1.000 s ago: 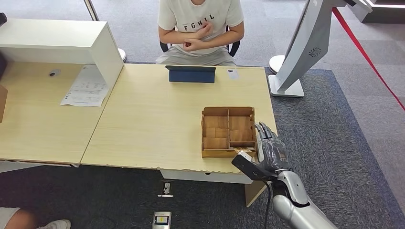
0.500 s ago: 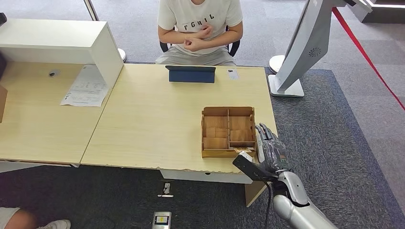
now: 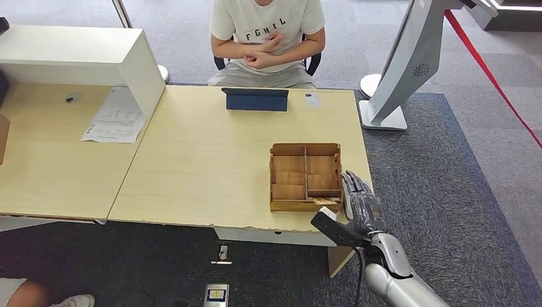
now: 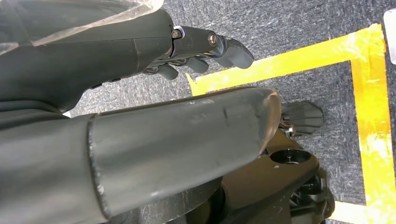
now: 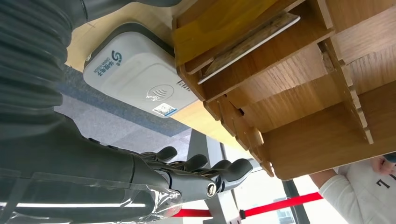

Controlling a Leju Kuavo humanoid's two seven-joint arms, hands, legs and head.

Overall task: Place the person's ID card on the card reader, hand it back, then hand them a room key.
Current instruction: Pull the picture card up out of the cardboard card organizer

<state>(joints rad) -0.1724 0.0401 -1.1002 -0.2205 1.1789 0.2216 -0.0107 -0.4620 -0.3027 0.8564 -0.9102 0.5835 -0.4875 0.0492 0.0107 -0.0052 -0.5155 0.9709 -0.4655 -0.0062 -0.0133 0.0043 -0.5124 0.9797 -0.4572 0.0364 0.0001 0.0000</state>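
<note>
One long wooden table (image 3: 192,166) is filling the middle of the head view, with a second table (image 3: 38,160) butting against it on the left and carrying one white box-shaped riser (image 3: 77,54) and one printed sheet (image 3: 115,115). One person (image 3: 268,38) in a pale T-shirt is sitting at the far side, both hands folded together at the chest. One white kiosk stand (image 3: 399,64) is rising from the carpet to the right of the table, with one red barrier strip (image 3: 492,77) running past it.

On the table one dark blue tablet (image 3: 255,100) is standing at the far edge before the person, and one small ID card (image 3: 311,98) is lying flat just to its right. One wooden divided tray (image 3: 305,148) is sitting near the table's right near corner; in the right wrist view one key card (image 5: 252,39) is lying in one of its compartments. In that same view one white card reader (image 5: 135,74) is lying on the table just beside the tray.

The right hand (image 3: 359,201) is hovering just right of the tray at the table's edge, fingers (image 5: 205,170) extended, apart and holding nothing. The left hand (image 4: 187,51) is hanging over grey carpet marked with yellow tape (image 4: 364,93), its fingers loosely bent and gripping nothing.
</note>
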